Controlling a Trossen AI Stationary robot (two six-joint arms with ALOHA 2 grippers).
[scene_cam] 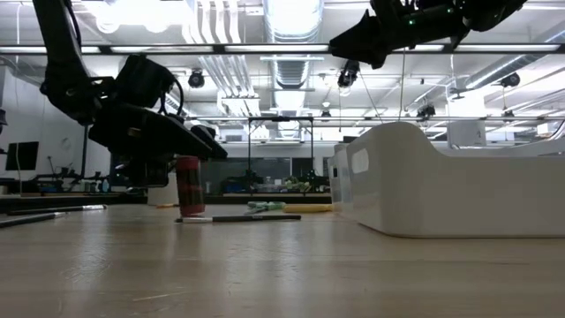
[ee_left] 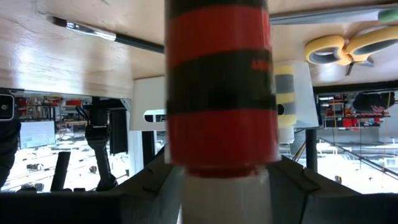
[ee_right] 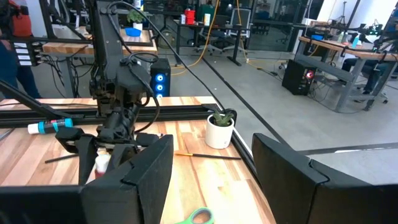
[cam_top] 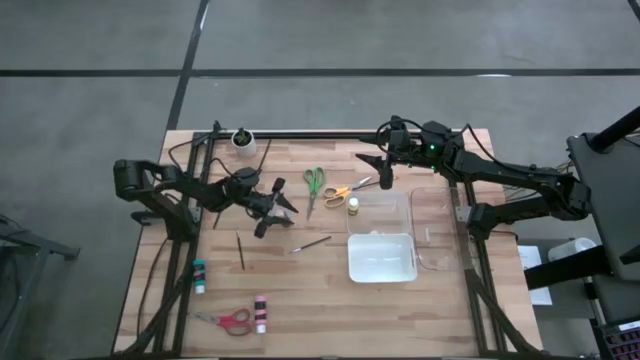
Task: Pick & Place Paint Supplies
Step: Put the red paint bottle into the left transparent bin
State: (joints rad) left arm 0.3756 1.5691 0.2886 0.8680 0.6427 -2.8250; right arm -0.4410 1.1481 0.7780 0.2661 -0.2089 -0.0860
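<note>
A red-and-black paint bottle (ee_left: 221,93) with a pale cap stands upright in my left gripper (cam_top: 268,210), at the table's left middle. Its base (scene_cam: 190,212) looks set on the wood. My right gripper (ee_right: 211,180) hangs open and high over the far middle of the table, with nothing between its fingers. Lying flat on the table are green scissors (cam_top: 314,185), yellow scissors (cam_top: 345,190), two brushes (cam_top: 240,250) (cam_top: 312,243), a teal bottle (cam_top: 199,275), red scissors (cam_top: 232,320) and a second red bottle (cam_top: 261,313). A yellow bottle (cam_top: 353,205) stands in the clear tray. My left gripper has the red bottle's pale cap (ee_left: 193,199) between its two fingers, one on each side, and no gap shows. The fingers come nearly level from the table's left, tipped a little down. The bottle stands upright below them, its base seemingly on the table.
A clear tray (cam_top: 395,198) and a white rectangular tray (cam_top: 352,262) sit right of centre, with a clear lid (cam_top: 440,235) beside them. A small white cup with a plant (cam_top: 242,140) and another brush (cam_top: 262,155) are at the far edge.
</note>
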